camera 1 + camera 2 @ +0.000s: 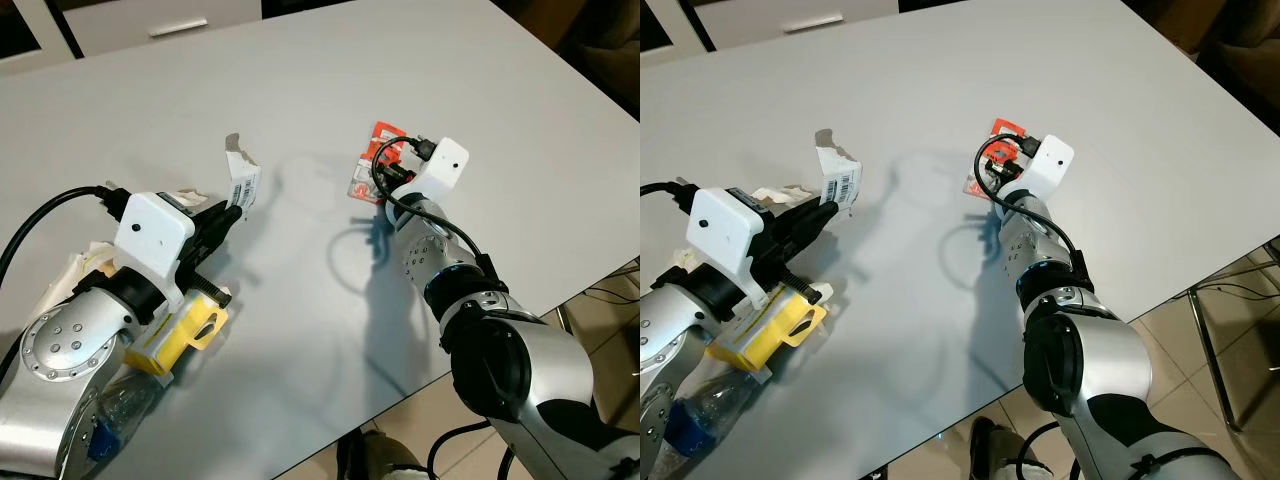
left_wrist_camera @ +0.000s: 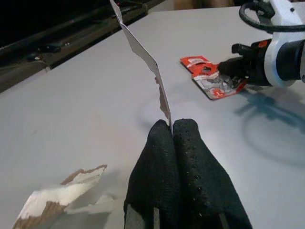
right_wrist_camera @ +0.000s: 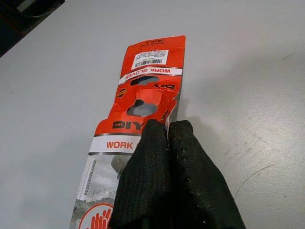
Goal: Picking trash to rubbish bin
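- Trash, item one: torn white card scrap (image 1: 241, 178) with a barcode, standing upright off the grey table (image 1: 300, 90) on our left side; our left gripper (image 2: 171, 129) has its two black fingers pressed together on the scrap's lower edge.
- Trash, item two: red-and-white work-gloves packaging card (image 3: 138, 109), lying flat near the table's middle; our right gripper (image 3: 167, 126) has its fingers closed together at the card's edge, on top of it. The card is pinched between them.
- Torn brown-and-white cardboard piece (image 2: 62, 195), lying on the table just beside our left gripper.
- Yellow carton (image 1: 775, 325), beneath our left forearm.
- Clear plastic bottle (image 1: 700, 415) with blue cap, at the table's near edge.
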Robot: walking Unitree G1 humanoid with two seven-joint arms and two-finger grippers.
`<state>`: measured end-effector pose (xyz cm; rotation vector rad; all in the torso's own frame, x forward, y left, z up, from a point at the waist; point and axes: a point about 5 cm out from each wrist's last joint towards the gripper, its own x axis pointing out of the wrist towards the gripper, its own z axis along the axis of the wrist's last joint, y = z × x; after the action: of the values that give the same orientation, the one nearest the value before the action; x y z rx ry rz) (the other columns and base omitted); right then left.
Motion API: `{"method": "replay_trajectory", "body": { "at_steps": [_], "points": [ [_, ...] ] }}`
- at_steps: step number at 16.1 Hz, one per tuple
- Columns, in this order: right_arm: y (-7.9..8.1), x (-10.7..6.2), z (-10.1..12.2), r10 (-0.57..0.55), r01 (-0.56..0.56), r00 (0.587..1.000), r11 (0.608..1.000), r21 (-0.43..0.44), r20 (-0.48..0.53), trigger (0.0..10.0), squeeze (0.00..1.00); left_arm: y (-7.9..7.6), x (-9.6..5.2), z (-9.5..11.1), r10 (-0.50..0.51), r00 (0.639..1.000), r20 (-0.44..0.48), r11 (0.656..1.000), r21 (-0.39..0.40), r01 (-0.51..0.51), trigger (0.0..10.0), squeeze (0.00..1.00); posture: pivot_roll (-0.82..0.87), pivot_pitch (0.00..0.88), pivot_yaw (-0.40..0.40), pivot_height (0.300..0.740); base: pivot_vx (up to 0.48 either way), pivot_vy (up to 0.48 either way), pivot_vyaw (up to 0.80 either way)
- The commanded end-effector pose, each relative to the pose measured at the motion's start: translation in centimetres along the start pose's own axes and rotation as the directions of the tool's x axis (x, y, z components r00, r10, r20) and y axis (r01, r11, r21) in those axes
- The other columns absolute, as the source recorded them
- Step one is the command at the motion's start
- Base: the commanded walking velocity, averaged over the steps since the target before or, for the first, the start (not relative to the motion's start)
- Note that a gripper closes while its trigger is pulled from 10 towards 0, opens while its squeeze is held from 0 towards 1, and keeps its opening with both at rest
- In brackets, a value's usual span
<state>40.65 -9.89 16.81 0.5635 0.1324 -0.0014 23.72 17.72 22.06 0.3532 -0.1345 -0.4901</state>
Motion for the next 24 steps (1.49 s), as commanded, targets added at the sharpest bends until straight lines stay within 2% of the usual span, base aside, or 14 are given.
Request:
{"method": "replay_trajectory", "body": {
  "at_steps": [1,4,6,7,9,10,11,12,14,17,19,22,23,24],
  "points": [
    [-1.2,-0.5,-2.5,-0.049,0.055,0.994,0.997,0.056,-0.098,0.0,0.00,0.0,-0.3,0.3,0.007,1.000,0.004,1.000,0.005,-0.007,10.0,0.00,0.34,0.293,-0.077,0.740,0.000,0.000,0.00],
    [-0.6,-0.4,-1.7,-0.026,0.028,0.999,0.998,0.051,-0.047,0.0,0.00,0.3,-0.1,0.4,0.066,0.998,0.023,0.998,-0.002,-0.066,10.0,0.00,0.34,0.268,-0.080,0.740,0.000,0.000,0.00],
    [-0.2,-0.3,-1.1,-0.008,0.008,1.000,1.000,-0.021,0.014,0.0,0.00,0.4,-0.1,0.3,0.096,0.995,0.031,0.995,-0.016,-0.096,10.0,0.00,0.33,0.242,-0.082,0.740,0.000,0.000,0.00],
    [0.1,-0.5,-0.8,0.014,-0.004,0.996,0.992,-0.124,0.084,0.0,0.00,0.3,0.1,0.3,0.114,0.993,0.042,0.993,-0.025,-0.113,10.0,0.00,0.32,0.222,-0.084,0.740,0.000,0.000,0.00],
    [0.1,-0.7,-0.9,0.027,-0.001,0.991,0.980,-0.200,0.128,0.0,0.00,0.0,0.3,0.2,0.121,0.991,0.048,0.992,-0.034,-0.120,10.0,0.00,0.30,0.208,-0.085,0.740,0.000,0.000,0.00],
    [-0.2,-1.1,-1.0,0.032,0.014,0.982,0.971,-0.240,0.184,0.0,0.00,-0.3,0.3,-0.2,0.133,0.990,0.047,0.990,-0.061,-0.130,10.0,0.00,0.26,0.159,-0.066,0.740,0.000,0.000,0.00],
    [-0.3,-1.3,-1.0,0.040,0.018,0.976,0.965,-0.262,0.213,0.0,0.00,-0.4,0.3,-0.4,0.142,0.989,0.041,0.987,-0.084,-0.138,10.0,0.00,0.26,0.159,-0.066,0.740,0.000,0.000,0.00],
    [-0.8,-1.8,-0.9,0.058,0.025,0.962,0.955,-0.297,0.268,0.0,0.00,-0.8,0.3,-1.2,0.167,0.986,0.019,0.979,-0.123,-0.163,10.0,0.00,0.21,0.118,-0.054,0.740,0.000,0.000,0.00],
    [-2.1,-2.7,0.2,0.103,0.034,0.926,0.935,-0.353,0.362,0.0,0.00,-1.9,1.1,-2.5,0.155,0.988,0.004,0.975,-0.161,-0.152,10.0,0.00,0.13,0.068,-0.051,0.740,0.000,0.000,0.00],
    [-3.3,-4.8,1.4,0.189,0.029,0.877,0.897,-0.441,0.441,0.0,0.00,-2.3,2.2,-3.5,0.159,0.987,0.004,0.969,-0.193,-0.155,10.0,0.00,0.07,0.043,-0.048,0.740,0.000,0.000,0.00],
    [-3.5,-7.1,1.5,0.281,0.028,0.840,0.832,-0.554,0.464,0.0,0.00,-2.5,2.8,-3.8,0.171,0.985,0.005,0.966,-0.200,-0.167,10.0,0.00,0.05,0.036,-0.040,0.740,0.000,0.000,0.00],
    [-3.7,-10.2,1.1,0.314,0.016,0.823,0.820,-0.572,0.474,0.0,0.00,-3.1,2.8,-4.9,0.199,0.979,-0.044,0.933,-0.297,-0.203,10.0,0.00,0.02,0.034,-0.021,0.740,0.000,0.000,0.00],
    [-3.7,-11.0,0.8,0.321,0.001,0.836,0.811,-0.585,0.446,1.8,0.00,-3.3,2.7,-5.2,0.206,0.977,-0.061,0.928,-0.304,-0.215,10.0,0.00,0.00,0.039,-0.022,0.740,0.000,0.000,0.00],
    [-3.8,-11.8,0.4,0.319,-0.007,0.853,0.799,-0.602,0.414,10.0,0.00,-3.6,2.4,-5.5,0.206,0.975,-0.082,0.926,-0.305,-0.221,10.0,0.00,-0.01,0.046,-0.030,0.740,0.000,0.000,0.00]
  ]
}}
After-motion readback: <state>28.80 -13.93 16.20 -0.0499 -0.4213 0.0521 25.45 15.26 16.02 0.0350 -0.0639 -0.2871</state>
